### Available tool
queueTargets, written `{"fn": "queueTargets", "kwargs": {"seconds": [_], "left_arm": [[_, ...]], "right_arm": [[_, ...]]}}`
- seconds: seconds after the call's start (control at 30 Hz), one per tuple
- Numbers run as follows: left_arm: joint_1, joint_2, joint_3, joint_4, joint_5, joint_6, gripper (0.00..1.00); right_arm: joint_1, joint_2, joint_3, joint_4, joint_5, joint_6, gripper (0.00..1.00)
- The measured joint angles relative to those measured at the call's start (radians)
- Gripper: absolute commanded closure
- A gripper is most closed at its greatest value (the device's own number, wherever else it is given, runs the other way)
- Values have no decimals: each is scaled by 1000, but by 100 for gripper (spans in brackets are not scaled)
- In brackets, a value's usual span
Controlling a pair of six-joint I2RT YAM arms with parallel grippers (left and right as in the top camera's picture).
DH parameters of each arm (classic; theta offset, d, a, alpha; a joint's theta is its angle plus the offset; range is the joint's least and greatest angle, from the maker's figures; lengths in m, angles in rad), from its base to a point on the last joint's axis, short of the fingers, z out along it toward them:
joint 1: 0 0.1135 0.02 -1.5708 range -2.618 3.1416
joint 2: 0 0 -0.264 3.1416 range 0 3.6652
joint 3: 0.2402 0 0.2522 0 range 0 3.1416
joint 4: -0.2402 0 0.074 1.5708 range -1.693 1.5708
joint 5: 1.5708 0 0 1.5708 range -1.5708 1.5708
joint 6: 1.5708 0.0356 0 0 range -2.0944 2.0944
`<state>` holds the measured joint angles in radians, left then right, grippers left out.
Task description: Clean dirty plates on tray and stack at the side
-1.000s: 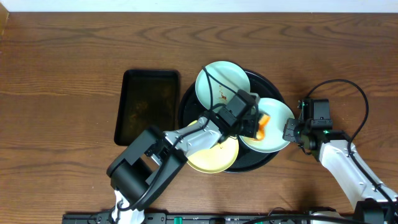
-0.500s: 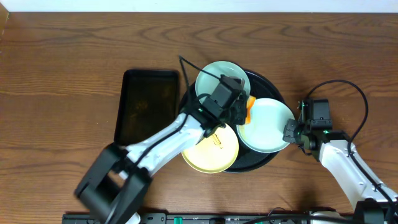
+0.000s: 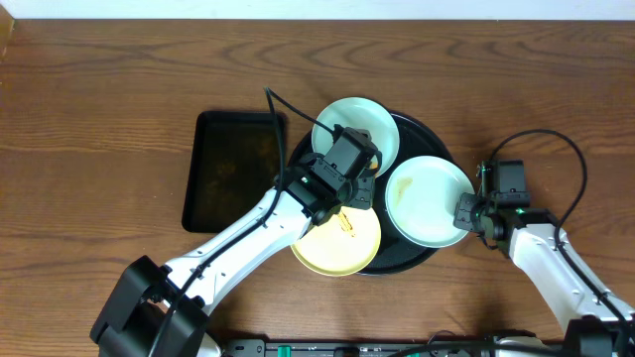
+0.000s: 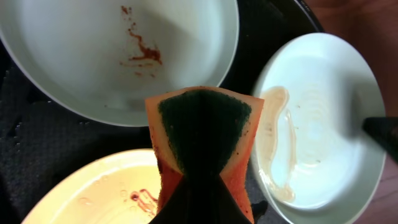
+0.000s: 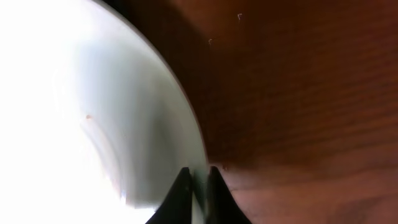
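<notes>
- Mid-table: round black tray (image 3: 425,131) w/ all 3 plates inside; none stacked at side yet.
- Far part of tray: mint plate (image 3: 372,121), w/ red-brown smear (image 4: 140,53) near centre.
- Right part of tray: 2nd mint plate (image 3: 427,203), overhanging rim on right; tan watery streak (image 4: 280,143) down its left half.
- Near-left part of tray: yellow plate (image 3: 342,248), poking past near rim; dark red squiggle (image 4: 143,198) plus droplets on it.
- Just left of round tray: black rect. tray (image 3: 233,169), brownish sheen inside; residue or reflection, can't tell.
- Above tray centre, between the 3 plates: left gripper (image 4: 200,186), pinching orange sponge (image 4: 205,118), green scrub face toward cam. Touching anything below or not: can't tell.
- At right edge of 2nd mint plate: right gripper (image 5: 198,180), fingers pressed onto rim, one each side.
- Left wrist only: sponge itself and stain detail on all 3 plates; in overhead, sponge hidden under gripper body.
- Overhead only: rect. tray, whole layout, both arms.
- Right wrist only: rim pinch close up, w/ wood table (image 5: 298,93) beyond; plate interior washed out by glare there.
</notes>
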<state>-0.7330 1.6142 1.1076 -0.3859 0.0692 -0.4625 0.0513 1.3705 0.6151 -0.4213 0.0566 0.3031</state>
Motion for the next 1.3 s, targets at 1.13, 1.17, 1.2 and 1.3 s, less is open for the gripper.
{"fn": "queueTargets", "kwargs": {"seconds": [1.13,1.17,1.2,1.3], "left_arm": [[449,-204,0,-268,-17,91,92],[467,-204,0,-268,-17,94,93],[484,-204,0,-268,-17,97,93],[530,-204,0,-269,-18,98,92]], "right_arm": [[291,-307,123,-61,464,-286,99],[315,-307,126,-54,502,-296,99],[342,-308,128,-45,538,-309,99],[420,-308,132,-14,645,-360,99]]}}
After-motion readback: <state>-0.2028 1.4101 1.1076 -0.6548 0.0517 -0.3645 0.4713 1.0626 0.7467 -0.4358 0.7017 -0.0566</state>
